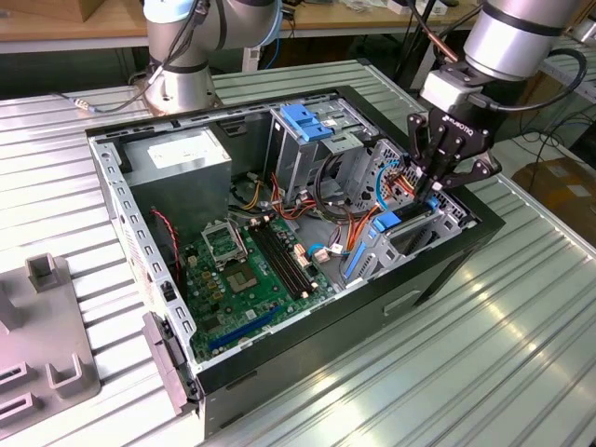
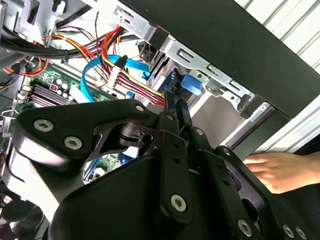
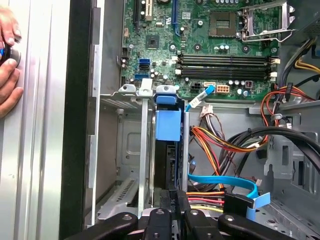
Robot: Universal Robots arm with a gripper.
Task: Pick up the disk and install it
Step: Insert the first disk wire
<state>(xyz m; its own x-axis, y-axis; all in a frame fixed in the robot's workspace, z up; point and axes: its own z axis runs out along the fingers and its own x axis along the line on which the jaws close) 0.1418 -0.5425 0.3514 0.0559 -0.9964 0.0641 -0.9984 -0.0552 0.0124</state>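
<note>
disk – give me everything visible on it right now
The disk stands on edge inside a slot of the metal drive cage at the case's front corner. Its bright blue plastic carrier shows as a tab at the far end; the body below looks dark. The gripper sits at its near edge, fingers close together around it. In the exterior view it appears as a blue-edged slab under the gripper. Its label side is hidden.

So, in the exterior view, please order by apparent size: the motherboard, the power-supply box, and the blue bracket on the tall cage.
1. Motherboard, largest.
2. Power-supply box.
3. Blue bracket, smallest.
The box lies farther from the camera, so its true size against the motherboard is unsure.
</note>
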